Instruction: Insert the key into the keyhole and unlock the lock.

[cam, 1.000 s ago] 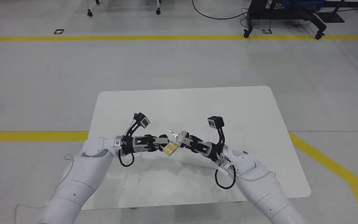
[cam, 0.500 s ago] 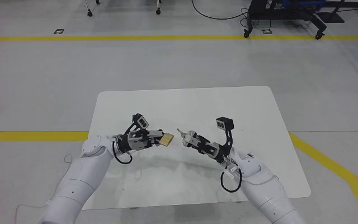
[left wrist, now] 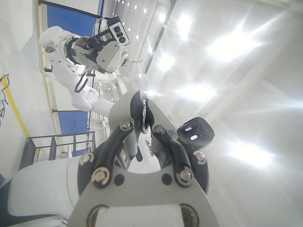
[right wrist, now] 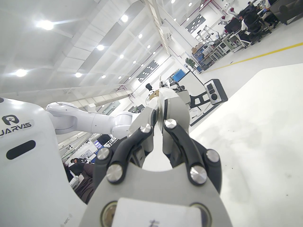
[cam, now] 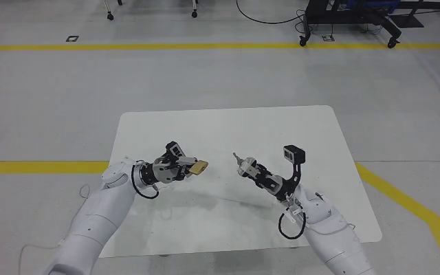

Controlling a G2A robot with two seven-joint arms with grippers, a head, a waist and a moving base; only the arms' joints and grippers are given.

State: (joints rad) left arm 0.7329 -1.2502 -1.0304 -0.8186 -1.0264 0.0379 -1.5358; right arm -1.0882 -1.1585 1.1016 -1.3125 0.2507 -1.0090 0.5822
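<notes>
Grips lock [cam: 199, 167] in left tool [cam: 188, 166], centre-left of frame; pinches key [cam: 237, 159] in right tool [cam: 243, 163], apart to its right, aimed leftward.

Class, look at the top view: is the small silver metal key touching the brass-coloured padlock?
No, a strip of bare white table shows between the silver key and the brass padlock.

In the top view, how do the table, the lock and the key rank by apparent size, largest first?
1. table
2. lock
3. key: thinner than the lock, but both look small here, so this last rank is less sure.
</notes>
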